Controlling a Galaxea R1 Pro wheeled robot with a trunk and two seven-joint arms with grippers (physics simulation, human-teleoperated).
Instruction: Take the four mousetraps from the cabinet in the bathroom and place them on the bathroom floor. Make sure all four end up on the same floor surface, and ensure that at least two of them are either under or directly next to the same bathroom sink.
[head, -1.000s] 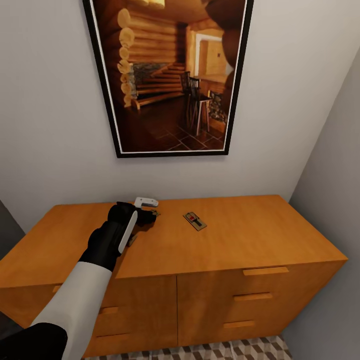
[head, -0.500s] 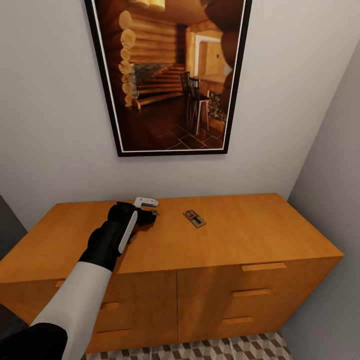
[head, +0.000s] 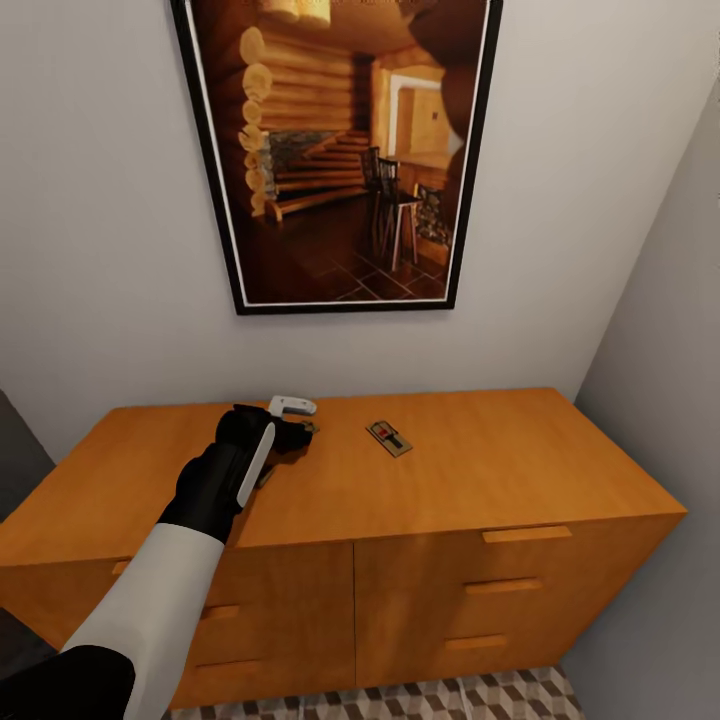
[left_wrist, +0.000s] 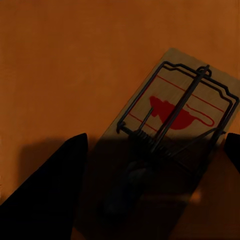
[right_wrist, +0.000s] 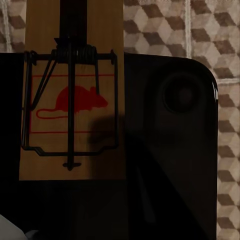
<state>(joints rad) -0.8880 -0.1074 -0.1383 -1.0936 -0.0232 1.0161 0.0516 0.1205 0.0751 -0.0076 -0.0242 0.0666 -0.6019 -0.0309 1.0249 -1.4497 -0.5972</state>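
Note:
A mousetrap (head: 389, 438) with a red mark lies on top of the orange-brown cabinet (head: 520, 470), near its middle. My left gripper (head: 300, 430) rests low on the cabinet top to the left of that trap. In the left wrist view another mousetrap (left_wrist: 172, 130), printed with a red mouse, lies flat on the wood between the two dark fingers (left_wrist: 50, 200), which stand apart on either side of it. My right gripper (right_wrist: 100, 150) holds a third mousetrap (right_wrist: 72, 95) flat against its black finger, above the cube-patterned bathroom floor (right_wrist: 200, 35).
A large framed picture (head: 340, 150) hangs on the white wall behind the cabinet. A grey wall (head: 670, 350) closes in on the right. Drawer handles (head: 530, 541) line the cabinet front, and a strip of tiled floor (head: 460, 698) shows below.
The head view shifted slightly in the first half second. The left arm and the mousetraps on the cabinet have stayed where they were.

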